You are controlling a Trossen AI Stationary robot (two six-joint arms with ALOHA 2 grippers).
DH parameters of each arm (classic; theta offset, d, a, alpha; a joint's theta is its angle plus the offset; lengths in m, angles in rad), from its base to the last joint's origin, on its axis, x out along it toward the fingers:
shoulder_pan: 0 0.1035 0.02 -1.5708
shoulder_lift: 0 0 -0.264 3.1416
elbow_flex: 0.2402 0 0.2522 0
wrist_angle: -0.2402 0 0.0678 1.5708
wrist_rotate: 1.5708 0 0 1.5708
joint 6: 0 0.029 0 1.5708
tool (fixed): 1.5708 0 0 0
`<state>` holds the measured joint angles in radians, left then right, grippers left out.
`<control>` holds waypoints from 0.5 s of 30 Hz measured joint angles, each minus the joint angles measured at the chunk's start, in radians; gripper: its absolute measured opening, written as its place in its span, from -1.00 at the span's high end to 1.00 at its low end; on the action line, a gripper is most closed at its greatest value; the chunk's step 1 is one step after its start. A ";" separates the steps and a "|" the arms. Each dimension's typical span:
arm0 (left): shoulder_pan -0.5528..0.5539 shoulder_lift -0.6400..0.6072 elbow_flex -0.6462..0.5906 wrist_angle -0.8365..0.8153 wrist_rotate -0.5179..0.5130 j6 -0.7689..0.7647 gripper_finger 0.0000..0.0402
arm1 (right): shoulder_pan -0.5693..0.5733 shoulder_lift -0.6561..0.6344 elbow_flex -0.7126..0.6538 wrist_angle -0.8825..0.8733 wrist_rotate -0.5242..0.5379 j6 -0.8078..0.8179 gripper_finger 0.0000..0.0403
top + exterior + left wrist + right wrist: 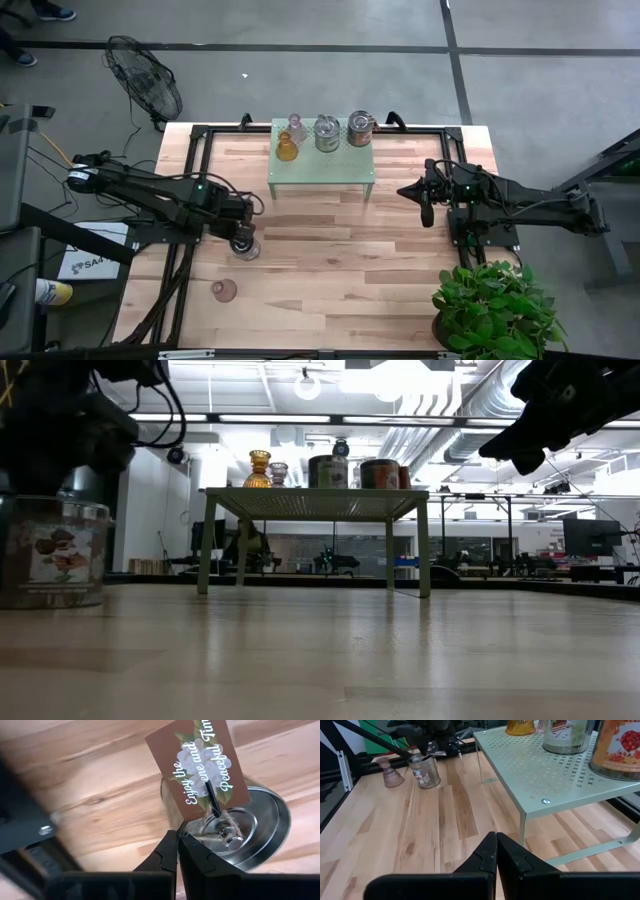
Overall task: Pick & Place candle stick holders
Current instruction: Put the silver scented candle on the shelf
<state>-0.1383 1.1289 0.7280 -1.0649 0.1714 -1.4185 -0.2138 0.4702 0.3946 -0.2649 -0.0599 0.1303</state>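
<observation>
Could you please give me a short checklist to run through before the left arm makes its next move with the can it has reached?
1. Left gripper shut at the rim of the metal can with a silvery metal lid: ok.
2. Rim really pinched between the fingers: cannot tell; they look pressed together.
3. Brown card tag tied to the lid knob clear of the fingers: ok.
4. Room on the pale green perforated metal stand: ok; its front part is bare.
5. Small pinkish glass holder out of the way: ok, it stands apart on the wooden table.
6. Right gripper shut and waiting beside the stand: ok.
</observation>
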 joint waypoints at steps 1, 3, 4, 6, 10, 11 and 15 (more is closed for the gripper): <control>0.000 0.001 0.002 0.015 -0.002 0.000 0.99 | 0.000 0.000 0.000 0.000 0.000 0.000 0.99; 0.000 0.002 0.013 0.043 -0.013 -0.002 0.99 | 0.000 0.000 0.000 0.000 0.000 -0.007 0.99; 0.000 0.002 0.018 0.059 -0.024 -0.004 0.99 | 0.000 0.000 0.000 0.000 0.000 -0.010 0.99; 0.000 0.006 0.029 0.088 -0.048 -0.008 0.99 | 0.000 0.000 0.000 0.000 0.000 -0.017 0.99; 0.001 0.033 0.046 0.134 -0.064 -0.009 1.00 | 0.000 0.015 0.016 -0.001 0.000 -0.029 0.99; 0.001 0.044 0.050 0.153 -0.065 -0.006 1.00 | 0.000 0.022 0.023 -0.001 0.000 -0.037 0.99; 0.001 0.119 0.087 0.222 -0.061 0.032 1.00 | 0.000 0.061 0.053 0.000 0.000 -0.081 0.99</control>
<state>-0.1375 1.2478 0.8148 -0.8429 0.1105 -1.3862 -0.2142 0.5311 0.4480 -0.2647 -0.0597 0.0493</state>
